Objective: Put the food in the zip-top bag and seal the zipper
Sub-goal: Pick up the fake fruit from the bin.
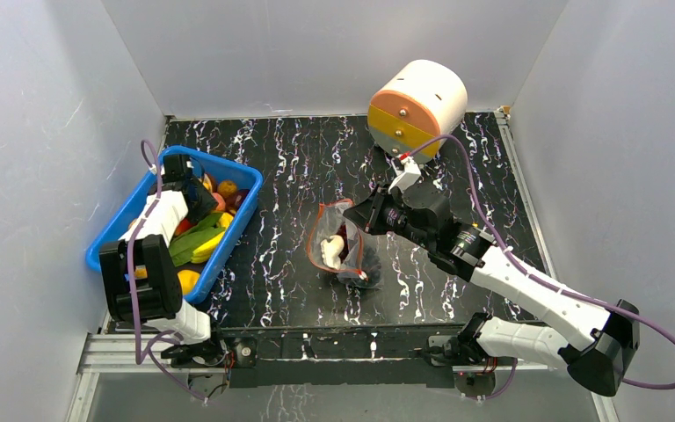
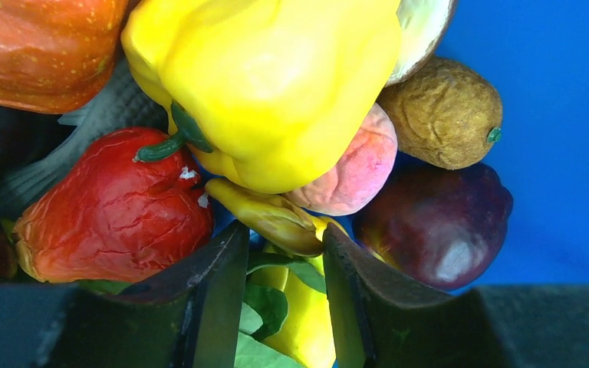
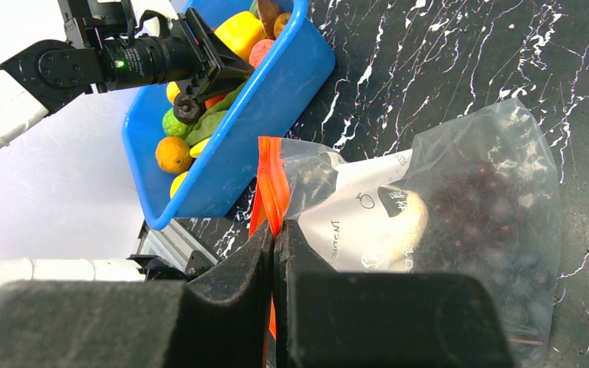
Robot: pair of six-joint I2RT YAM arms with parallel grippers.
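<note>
Jaws of the right gripper (image 3: 274, 234) are closed on the zipper (image 3: 271, 172), pinching the orange-red strip at the mouth of the bag (image 3: 498, 146). The strip's lower run is hidden behind the fingers. One bag, lying mid-table (image 1: 272, 167). Its white label (image 3: 353, 222) carries print reading roughly "CONTENT" and a small drawn symbol; the other marks are too small to read. Inside the bag are one pale piece (image 3: 408, 218) and one cluster of grapes (image 3: 475, 203), blurred by the crinkled film.

Left gripper (image 2: 285, 230) is in the blue bin (image 1: 242, 211) on the left. Its jaws stand apart on either side of a yellow piece (image 2: 307, 326) with green leaves; whether they press it cannot be told.

Around them, counted in the left wrist view:
- one yellow pepper (image 2: 276, 84)
- one red piece (image 2: 115, 207)
- one peach (image 2: 357, 169)
- one brown fruit (image 2: 445, 115)
- one plum (image 2: 437, 222)
- one orange piece (image 2: 38, 46), cut off at the top-left edge

A grey shape (image 2: 100, 123) behind the red piece is hard to make out.

One white, orange and yellow drum (image 1: 417, 105) stands at the far right.
</note>
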